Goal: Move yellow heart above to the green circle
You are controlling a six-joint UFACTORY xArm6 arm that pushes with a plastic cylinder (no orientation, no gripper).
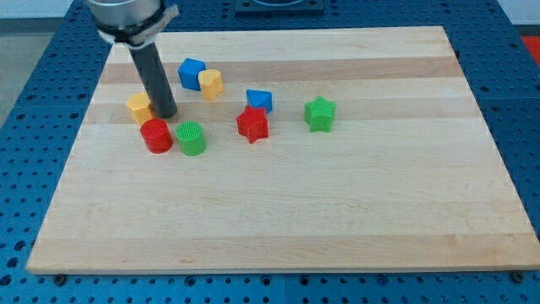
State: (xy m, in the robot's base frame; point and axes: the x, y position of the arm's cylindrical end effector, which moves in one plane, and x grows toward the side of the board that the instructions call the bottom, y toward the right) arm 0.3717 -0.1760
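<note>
The yellow hexagon (138,107) lies at the board's upper left, partly behind my rod. The green circle (191,138) stands to its lower right, beside the red circle (156,135). My tip (165,115) rests on the board just right of the yellow hexagon, touching or nearly touching it, above the gap between the red circle and the green circle.
A blue cube (191,73) and a yellow heart (210,84) sit above right of my tip. A blue block (260,100), a red star (252,124) and a green star (320,113) lie further right on the wooden board (337,211).
</note>
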